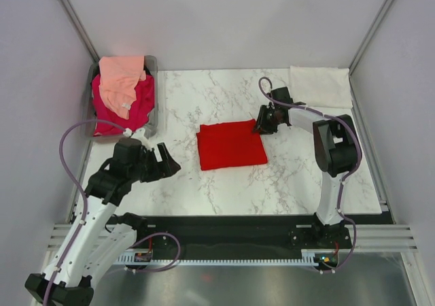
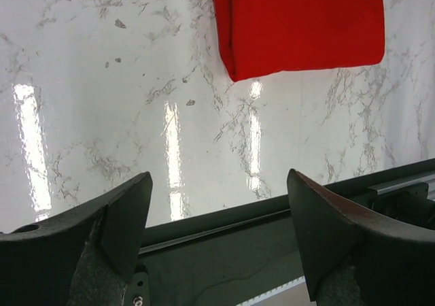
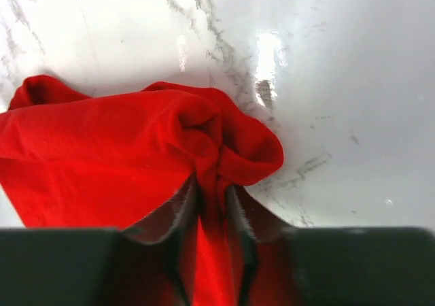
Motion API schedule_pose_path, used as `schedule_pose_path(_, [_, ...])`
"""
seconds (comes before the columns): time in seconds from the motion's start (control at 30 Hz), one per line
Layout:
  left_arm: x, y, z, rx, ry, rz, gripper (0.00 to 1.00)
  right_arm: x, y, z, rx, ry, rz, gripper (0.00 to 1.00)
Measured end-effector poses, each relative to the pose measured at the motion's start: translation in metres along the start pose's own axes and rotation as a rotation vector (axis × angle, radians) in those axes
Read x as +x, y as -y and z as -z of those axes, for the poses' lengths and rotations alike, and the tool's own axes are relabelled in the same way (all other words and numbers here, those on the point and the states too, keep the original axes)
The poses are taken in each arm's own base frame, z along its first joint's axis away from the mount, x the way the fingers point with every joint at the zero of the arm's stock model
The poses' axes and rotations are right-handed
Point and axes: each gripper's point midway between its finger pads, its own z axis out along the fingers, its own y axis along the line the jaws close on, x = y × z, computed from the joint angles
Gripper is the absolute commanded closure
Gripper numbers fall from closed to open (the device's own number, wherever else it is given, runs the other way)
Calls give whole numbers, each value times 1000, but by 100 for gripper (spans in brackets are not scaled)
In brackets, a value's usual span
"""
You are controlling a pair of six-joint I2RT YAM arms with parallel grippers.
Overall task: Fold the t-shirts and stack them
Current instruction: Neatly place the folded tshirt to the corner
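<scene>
Red t-shirt [image 3: 102, 156] bunches inside right claw [image 3: 212, 198], per wrist view.

Overhead view, two close wrist views; red t-shirt [image 1: 231, 145] common to all

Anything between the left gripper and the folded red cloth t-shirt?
Bare white marble tabletop only, between left gripper and red t-shirt; top external and left wrist views show it.

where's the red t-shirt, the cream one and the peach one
red t-shirt [image 1: 231, 145], top external view, centre of the folded cloth
cream t-shirt [image 1: 319, 86], top external view, middle of its cloth
peach t-shirt [image 1: 121, 78], top external view, middle of its cloth
</scene>
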Motion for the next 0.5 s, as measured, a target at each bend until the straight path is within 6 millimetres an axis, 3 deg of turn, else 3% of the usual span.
schedule_pose_path(0.03, [1, -1, -1, -4, -5, 0, 13, 0, 0, -3, -5, 0, -3, 79])
schedule_pose_path(0.07, [1, -1, -2, -7, -10, 1, 13, 2, -1, -5, -19, -4, -7, 97])
schedule_pose_path(0.1, [1, -2, -3, -10, -13, 2, 13, 2, -2, -6, -31, -4, -3, 100])
schedule_pose_path(0.33, [-8, -3, -6, -22, 25, -3, 16, -2, 0, 0, -4, -10, 8, 100])
schedule_pose_path(0.5, [-13, -10, -13, -71, 34, -3, 19, -50, -5, 29, 103, 85, 93, 100])
